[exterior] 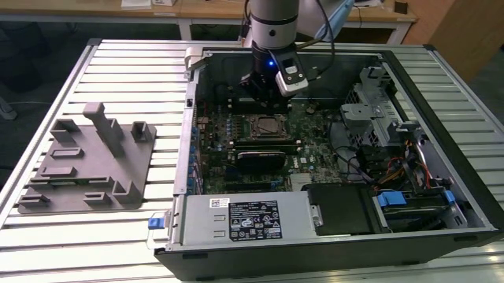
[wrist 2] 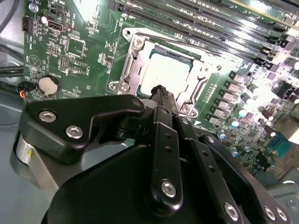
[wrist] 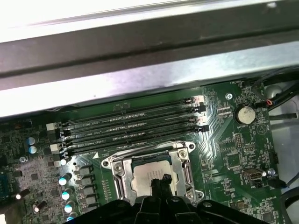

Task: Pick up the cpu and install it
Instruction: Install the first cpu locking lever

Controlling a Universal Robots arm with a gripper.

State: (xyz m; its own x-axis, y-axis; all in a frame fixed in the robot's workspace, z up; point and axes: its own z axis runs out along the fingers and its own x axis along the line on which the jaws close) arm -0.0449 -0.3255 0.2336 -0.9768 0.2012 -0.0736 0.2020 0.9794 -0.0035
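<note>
Because the cpu (wrist 2: 167, 74) already lies flat inside the motherboard socket (wrist 2: 135, 51), seated within its metal frame, the hand (exterior: 268, 94) is held just above it inside the open computer case (exterior: 441, 194), at the socket's twelve o'clock in the exterior view. The hand is pressed together. The grey plastic tray (exterior: 87, 159) is left on the tabletop (exterior: 134, 71), at the case's nine o'clock.
</note>
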